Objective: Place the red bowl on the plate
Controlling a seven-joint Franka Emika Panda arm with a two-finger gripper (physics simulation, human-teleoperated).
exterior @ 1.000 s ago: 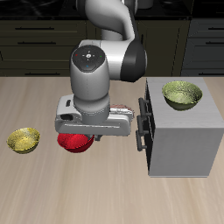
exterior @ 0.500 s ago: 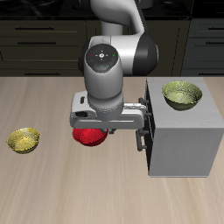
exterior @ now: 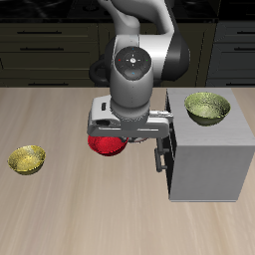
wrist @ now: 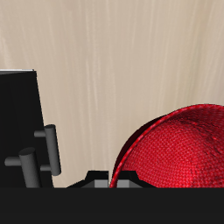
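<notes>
The red bowl (exterior: 103, 145) is small, glossy and bright red, and it hangs just under my wrist above the wooden table. In the wrist view the red bowl (wrist: 179, 149) fills much of the frame, showing its textured inside. My gripper (exterior: 117, 139) is shut on the bowl's rim; the arm's hand covers most of the fingers in the exterior view. In the wrist view my gripper (wrist: 109, 180) shows only as its finger bases at the rim. The plate is partly hidden beneath the gripper.
A grey cabinet (exterior: 211, 164) with black handles (exterior: 162, 139) stands close beside the held bowl. A yellow-green bowl (exterior: 207, 108) rests on its top. A second yellow-green bowl (exterior: 27, 158) sits on the table on the other side. The cabinet front (wrist: 19, 122) also shows in the wrist view.
My arm has carried the red bowl sideways toward the cabinet and slightly farther back. The bowl has stayed in the grip throughout. Both yellow-green bowls have not moved.
</notes>
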